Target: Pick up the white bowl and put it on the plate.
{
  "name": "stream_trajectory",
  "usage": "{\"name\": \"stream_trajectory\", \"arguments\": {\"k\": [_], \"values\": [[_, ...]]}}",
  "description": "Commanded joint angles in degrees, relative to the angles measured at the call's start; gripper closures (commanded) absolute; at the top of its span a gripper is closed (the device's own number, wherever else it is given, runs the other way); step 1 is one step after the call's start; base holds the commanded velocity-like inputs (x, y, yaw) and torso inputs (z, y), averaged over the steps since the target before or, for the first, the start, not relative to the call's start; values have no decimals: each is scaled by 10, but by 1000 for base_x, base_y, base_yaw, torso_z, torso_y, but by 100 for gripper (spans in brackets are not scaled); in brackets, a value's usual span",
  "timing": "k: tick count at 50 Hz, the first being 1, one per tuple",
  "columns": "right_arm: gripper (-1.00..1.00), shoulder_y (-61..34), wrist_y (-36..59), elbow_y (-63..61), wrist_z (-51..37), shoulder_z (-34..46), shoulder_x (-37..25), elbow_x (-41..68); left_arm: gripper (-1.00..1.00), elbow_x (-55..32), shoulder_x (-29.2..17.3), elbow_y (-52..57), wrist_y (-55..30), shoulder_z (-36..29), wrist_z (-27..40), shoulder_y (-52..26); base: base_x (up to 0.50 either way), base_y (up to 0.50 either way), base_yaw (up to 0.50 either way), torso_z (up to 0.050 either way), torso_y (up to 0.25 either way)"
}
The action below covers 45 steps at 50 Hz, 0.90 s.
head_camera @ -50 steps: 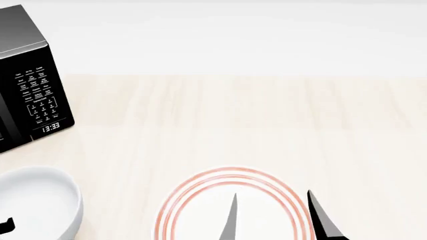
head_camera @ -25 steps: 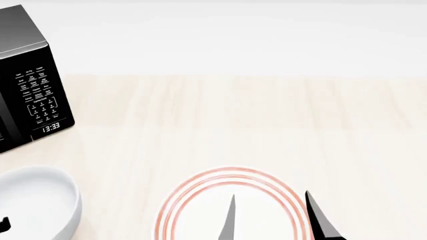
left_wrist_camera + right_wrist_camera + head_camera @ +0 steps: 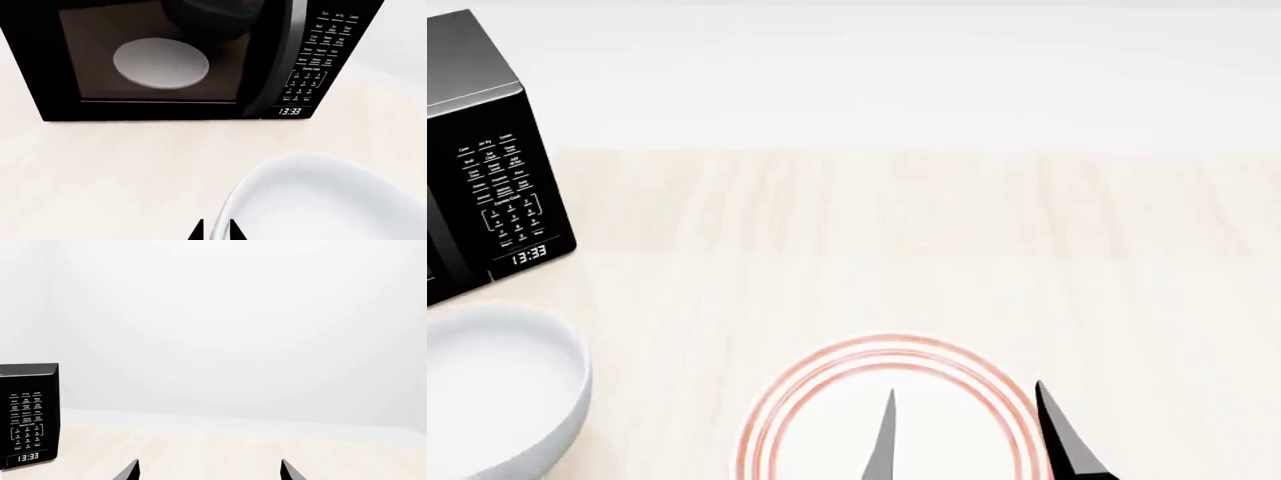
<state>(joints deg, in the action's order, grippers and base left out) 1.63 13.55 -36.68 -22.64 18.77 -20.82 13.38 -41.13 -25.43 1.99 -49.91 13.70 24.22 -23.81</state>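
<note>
The white bowl [image 3: 494, 395] is at the head view's lower left, near the microwave. In the left wrist view my left gripper [image 3: 215, 231] is shut on the rim of the white bowl [image 3: 320, 200], with one fingertip inside and one outside. The left gripper itself is out of the head view. The plate [image 3: 814, 365], white with red rings, lies at the bottom centre. My right gripper [image 3: 968, 440] is open over the plate, its fingers wide apart and holding nothing. In the right wrist view the right gripper [image 3: 209, 471] shows only its two tips.
A black microwave [image 3: 487, 170] stands at the left edge of the pale wooden counter [image 3: 961, 230], its door shut and a white turntable [image 3: 160, 62] visible inside. A white wall [image 3: 233, 330] runs behind the counter.
The white bowl has shifted upward and looks larger in the head view. The dark bit of the left gripper at the lower left edge has dropped out of sight. The right gripper has barely moved.
</note>
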Motion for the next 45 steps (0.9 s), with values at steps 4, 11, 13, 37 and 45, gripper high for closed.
{"name": "stream_trajectory", "arguments": {"k": [4, 11, 13, 37, 45], "values": [[-100, 0, 1, -2, -3, 1, -2, 3, 100, -67, 11, 58, -52, 46, 39, -35, 0, 0, 0, 0, 0], [-100, -1, 1, -3, -4, 2, -3, 3, 100, -84, 17, 76, -72, 42, 52, -53, 0, 0, 0, 0, 0], [-100, -1, 1, -2, -4, 2, -4, 3, 100, -81, 16, 73, -75, 28, 49, -62, 0, 0, 0, 0, 0], [-100, -5, -3, 5, -6, 2, -7, 7, 100, -70, 44, 52, -106, -72, 47, -160, 0, 0, 0, 0, 0], [-100, -4, -6, 6, -6, 1, -9, 9, 100, -61, 58, 28, -107, -108, 39, -196, 0, 0, 0, 0, 1]]}}
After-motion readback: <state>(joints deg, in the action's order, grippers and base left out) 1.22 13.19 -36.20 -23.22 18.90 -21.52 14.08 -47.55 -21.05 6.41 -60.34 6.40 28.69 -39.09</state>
